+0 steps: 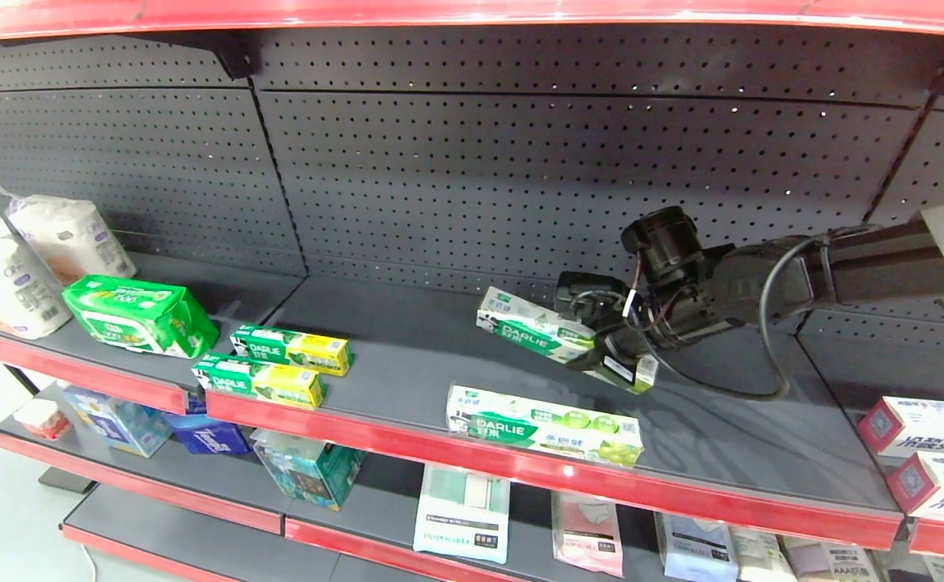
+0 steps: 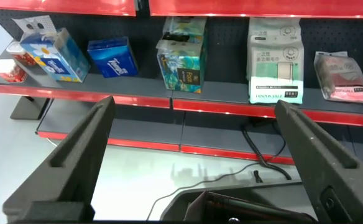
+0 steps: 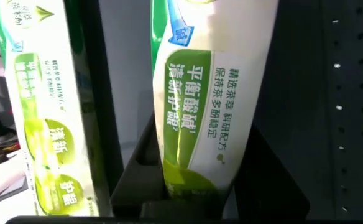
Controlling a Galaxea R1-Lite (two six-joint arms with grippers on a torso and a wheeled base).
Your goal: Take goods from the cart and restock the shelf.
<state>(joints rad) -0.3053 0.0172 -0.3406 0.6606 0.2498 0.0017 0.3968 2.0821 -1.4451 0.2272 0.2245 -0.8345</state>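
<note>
My right gripper [image 1: 601,349] clamps a green-and-white toothpaste box [image 1: 530,323] near its right end, above the middle of the shelf [image 1: 407,339]. The box's long axis runs along the shelf, free end pointing left. On my left gripper [image 2: 194,155] the jaws are spread wide. A twin box [image 1: 545,424] lies along the front edge.

Black cable [image 2: 254,148] on white floor [image 2: 138,171]

In the head view the right gripper [image 1: 601,354] covers part of the toothpaste box [image 1: 520,319] it clamps, so a stretch of the box's length is hidden. The red-and-white boxes [image 1: 925,428] run off the right edge, the white tissue packs [image 1: 3,283] off the left, and the pouches [image 1: 694,550] off the bottom. In the right wrist view the held box's far end is cut off, as is the second toothpaste box [image 3: 38,112] beside it
</note>
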